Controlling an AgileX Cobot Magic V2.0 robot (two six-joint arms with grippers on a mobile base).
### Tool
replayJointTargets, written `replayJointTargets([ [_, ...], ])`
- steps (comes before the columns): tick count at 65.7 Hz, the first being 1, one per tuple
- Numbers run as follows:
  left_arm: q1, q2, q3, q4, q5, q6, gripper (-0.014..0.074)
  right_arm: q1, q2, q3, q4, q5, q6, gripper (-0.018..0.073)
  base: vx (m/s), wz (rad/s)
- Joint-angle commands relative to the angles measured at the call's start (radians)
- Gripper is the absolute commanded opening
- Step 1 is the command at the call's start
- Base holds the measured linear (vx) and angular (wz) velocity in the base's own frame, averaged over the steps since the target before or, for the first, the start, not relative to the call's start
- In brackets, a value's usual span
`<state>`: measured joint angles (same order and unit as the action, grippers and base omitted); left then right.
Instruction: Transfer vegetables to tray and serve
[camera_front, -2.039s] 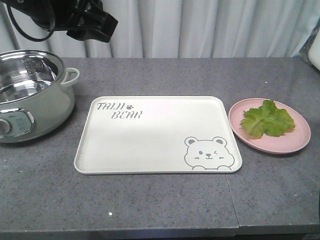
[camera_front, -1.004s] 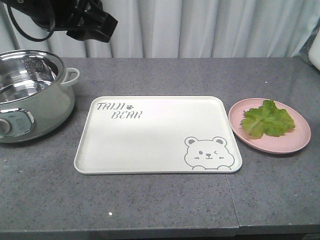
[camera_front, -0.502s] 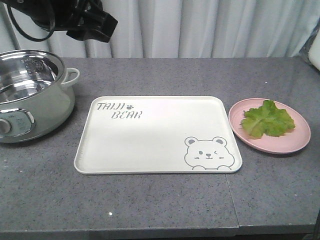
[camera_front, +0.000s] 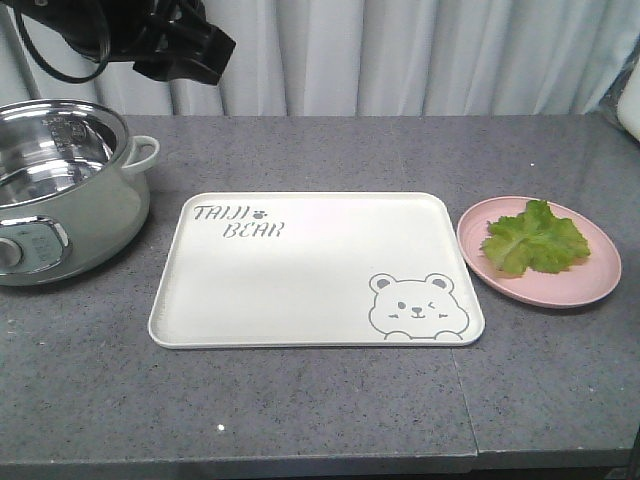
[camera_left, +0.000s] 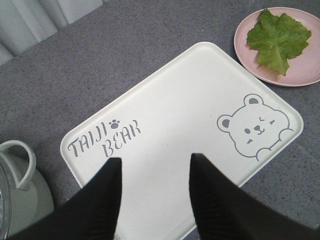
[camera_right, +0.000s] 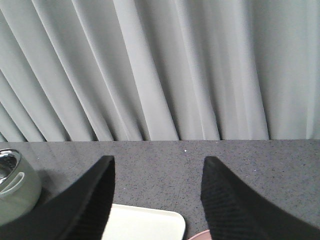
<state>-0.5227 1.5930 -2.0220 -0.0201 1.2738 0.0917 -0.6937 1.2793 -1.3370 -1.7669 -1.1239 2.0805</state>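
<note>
The vegetables are one ruffled green lettuce leaf (camera_front: 535, 240) lying on a round pink plate (camera_front: 590, 290) to the right of the tray. The cream tray (camera_front: 316, 270) with the bear drawing lies flat in the middle of the grey table with nothing on it. My left gripper (camera_left: 154, 162) hangs open above the tray's near-left part (camera_left: 175, 100), holding nothing, and the lettuce (camera_left: 279, 37) is far to its upper right. My right gripper (camera_right: 158, 161) is open and holds nothing, raised and facing the curtain, with a tray corner (camera_right: 145, 225) below it.
A steel-lined electric pot (camera_front: 60, 190) stands at the table's left, beside the tray; it also shows at the left wrist view's corner as a pot handle (camera_left: 20, 160). My left arm's black body (camera_front: 170, 40) hangs at the top left. A pale curtain (camera_right: 160, 65) closes the back.
</note>
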Motion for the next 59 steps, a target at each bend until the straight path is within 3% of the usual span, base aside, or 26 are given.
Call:
replayJointTargets([
  [1, -0.003, -0.035, -0.026, -0.004, -0.024, -0.008, 0.0302, -0.007, -0.024, -0.029, 0.018, 0.044, -0.019, 0.0380, 0.00, 0.00],
  [12, -0.003, -0.035, -0.026, -0.004, -0.024, -0.008, 0.0302, -0.007, -0.026, -0.029, 0.032, 0.050, -0.048, 0.0380, 0.00, 0.00],
  [25, -0.003, -0.035, -0.026, -0.004, -0.024, -0.008, 0.0302, -0.007, -0.026, -0.029, 0.179, 0.032, -0.117, 0.0380, 0.00, 0.00],
  [41, -0.003, -0.035, -0.026, -0.004, -0.024, -0.008, 0.0302, -0.006, -0.026, -0.029, 0.173, -0.010, -0.152, 0.0380, 0.00, 0.00],
  [53, -0.003, -0.035, -0.026, -0.004, -0.024, -0.008, 0.0302, -0.006, -0.026, -0.029, 0.245, -0.011, -0.194, 0.0380, 0.00, 0.00],
  [59, -0.003, -0.035, -0.026, -0.004, -0.024, -0.008, 0.0302, -0.007, -0.029, -0.029, 0.173, 0.011, -0.189, 0.0380, 0.00, 0.00],
])
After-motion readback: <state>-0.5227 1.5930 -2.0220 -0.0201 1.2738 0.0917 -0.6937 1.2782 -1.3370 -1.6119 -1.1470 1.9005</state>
